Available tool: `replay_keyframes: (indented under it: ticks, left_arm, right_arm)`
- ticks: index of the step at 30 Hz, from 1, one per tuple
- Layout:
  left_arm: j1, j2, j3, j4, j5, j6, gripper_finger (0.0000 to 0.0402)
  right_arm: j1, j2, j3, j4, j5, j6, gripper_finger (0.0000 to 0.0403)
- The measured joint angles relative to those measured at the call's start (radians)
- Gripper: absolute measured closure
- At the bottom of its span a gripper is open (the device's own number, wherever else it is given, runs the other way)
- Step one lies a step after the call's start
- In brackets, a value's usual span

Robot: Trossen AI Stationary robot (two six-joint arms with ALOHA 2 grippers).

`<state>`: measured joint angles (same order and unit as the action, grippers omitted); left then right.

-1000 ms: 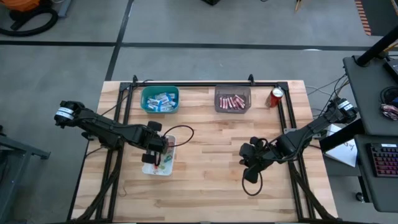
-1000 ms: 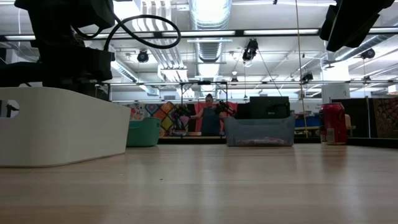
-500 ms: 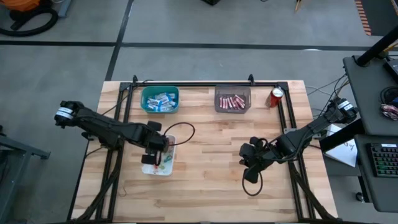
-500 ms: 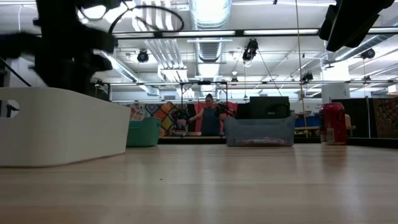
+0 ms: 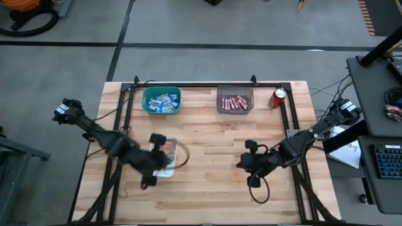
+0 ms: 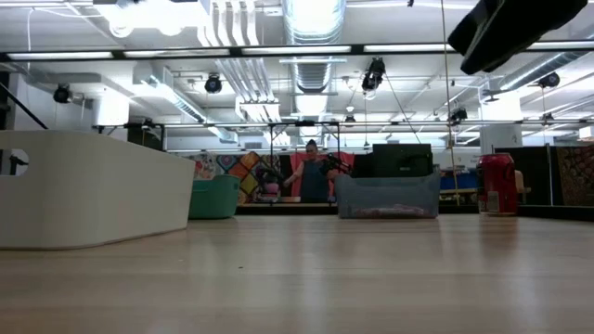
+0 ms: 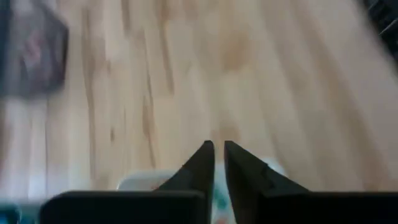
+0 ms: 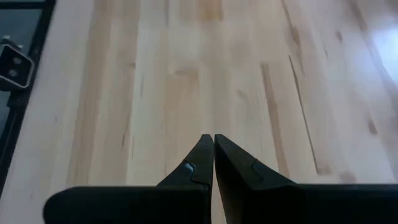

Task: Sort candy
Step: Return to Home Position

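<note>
The candy lies in three containers. Blue-and-white mini bars fill the teal bin point(image 5: 161, 100) and pink sticks the clear bin point(image 5: 235, 102), both at the far edge. Small mixed pieces lie in the white tray point(image 5: 169, 158) at centre-left. My left gripper point(image 5: 157, 162) hovers over that tray, blurred; in the left wrist view its fingers point(image 7: 218, 155) stand almost together with nothing seen between them and the tray rim point(image 7: 140, 180) below. My right gripper point(image 5: 242, 164) is shut point(image 8: 213, 142) above bare wood at centre-right.
A red soda can point(image 5: 279, 97) stands at the far right corner, also seen in the low view point(image 6: 497, 184). A black frame rail point(image 5: 207, 85) runs along the far edge. Bare wood lies between the tray and my right gripper. A person point(image 6: 312, 176) stands far behind the table.
My left arm has swung quickly toward the table's near edge and risen out of the low view, where it stood over the white tray before. My right gripper has shifted slightly toward the near-left. The tray and bins have stayed put.
</note>
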<state>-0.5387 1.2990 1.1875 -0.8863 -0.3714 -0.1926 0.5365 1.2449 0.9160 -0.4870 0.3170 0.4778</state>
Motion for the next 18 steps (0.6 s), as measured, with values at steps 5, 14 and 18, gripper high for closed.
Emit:
replay_keyframes:
  ticks: [5, 14, 18]
  left_arm:
    - [-0.122, -0.044, -0.074, 0.207, -0.145, 0.056, 0.0395]
    - [-0.04, -0.178, -0.315, 0.558, -0.154, 0.275, 0.04]
    - [0.047, -0.287, -0.424, 0.647, -0.066, 0.287, 0.0401]
  right_arm:
    - [-0.009, -0.006, -0.065, 0.168, -0.006, -0.164, 0.0394]
    - [-0.146, -0.031, -0.131, 0.407, -0.151, -0.403, 0.0394]
    - [-0.215, -0.032, -0.133, 0.425, -0.213, -0.457, 0.0394]
